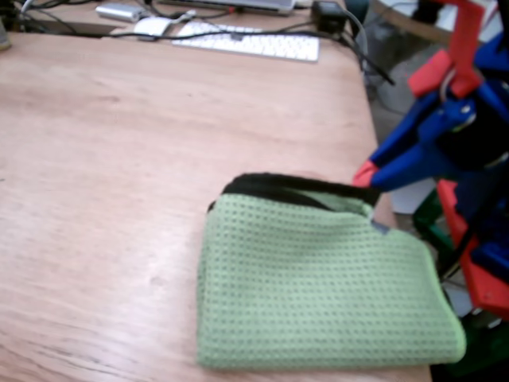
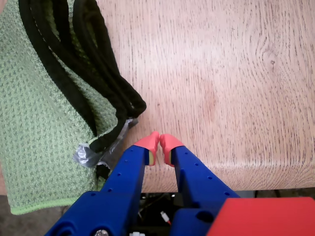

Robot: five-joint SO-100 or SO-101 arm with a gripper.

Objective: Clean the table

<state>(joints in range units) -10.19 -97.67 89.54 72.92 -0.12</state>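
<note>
Writing: none could be read on any object.
Table (image 1: 119, 159): reddish-brown wood grain, slightly shiny, filling most of the fixed view; its edge ran just under the gripper in the wrist view.
Cloth (image 1: 318, 286): green waffle-weave, black-trimmed, folded at the near right edge — corner cut off.
Background: white keyboard (image 1: 246, 41) and cables, blurred.
Gripper (image 2: 159, 141): 2 red-tipped blue fingers pressed together, holding nothing — just beside the cloth.

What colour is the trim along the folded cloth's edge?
Black, bordering the green waffle-weave cloth; the trim shows best in the wrist view.
</note>
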